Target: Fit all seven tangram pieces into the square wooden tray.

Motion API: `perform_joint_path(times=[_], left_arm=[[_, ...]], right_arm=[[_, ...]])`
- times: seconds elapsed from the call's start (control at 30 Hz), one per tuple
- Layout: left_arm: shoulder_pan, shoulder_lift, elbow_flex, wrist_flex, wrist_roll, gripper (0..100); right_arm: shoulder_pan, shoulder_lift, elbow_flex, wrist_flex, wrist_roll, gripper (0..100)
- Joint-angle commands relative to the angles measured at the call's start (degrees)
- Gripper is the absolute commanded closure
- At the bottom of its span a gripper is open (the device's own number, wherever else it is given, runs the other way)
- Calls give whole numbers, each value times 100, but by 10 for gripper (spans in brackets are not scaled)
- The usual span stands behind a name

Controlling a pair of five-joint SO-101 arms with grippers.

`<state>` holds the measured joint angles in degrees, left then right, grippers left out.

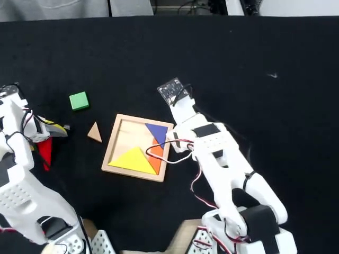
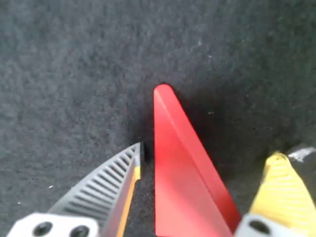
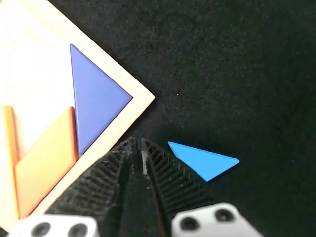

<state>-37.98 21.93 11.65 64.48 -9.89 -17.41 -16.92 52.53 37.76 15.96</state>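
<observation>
Square wooden tray (image 1: 110, 142) sits mid-counter on the black felt counter (image 1: 275, 116).

Inside the tray we log three pieces:
- large yellow triangle (image 1: 132, 160) toward 6 o'clock
- orange slanted piece (image 1: 157, 151) toward 4 o'clock
- dark blue triangle (image 1: 157, 132) in the 2 o'clock corner, touching the orange one

Outside the tray:
- The small tan wooden triangle (image 1: 95, 132) lies at the tray's 9 o'clock, near the rim but apart from it.
- The green square block (image 1: 79, 100) sits at 10 o'clock, farther off.
- The red triangle (image 2: 177, 177) lies flat well out at 9 o'clock, by the counter's left edge.

Left jaws are spread and straddle the red triangle. The grey one is just beside its edge and the yellow one is apart.

Right jaws are pressed together and pinch nothing, with their tips just outside the tray's 3 o'clock rim. A light blue triangle (image 3: 205, 160) lies flat on the felt just beside those tips.
</observation>
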Motion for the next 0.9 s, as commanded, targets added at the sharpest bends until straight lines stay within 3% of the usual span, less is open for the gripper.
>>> perform_joint_path(times=[0.0,0.53,0.73,0.87], left_arm=[[-66,9,-57,-44,-35,620],[-92,-158,-57,35,-70,724],[75,-923,-321,914,-70,788],[92,-1275,-286,1020,-35,791]], right_arm=[[-88,-13,-22,-70,53,987],[-88,-13,-22,-70,53,987],[-88,-13,-22,-70,53,987],[-88,-13,-22,-70,53,987]])
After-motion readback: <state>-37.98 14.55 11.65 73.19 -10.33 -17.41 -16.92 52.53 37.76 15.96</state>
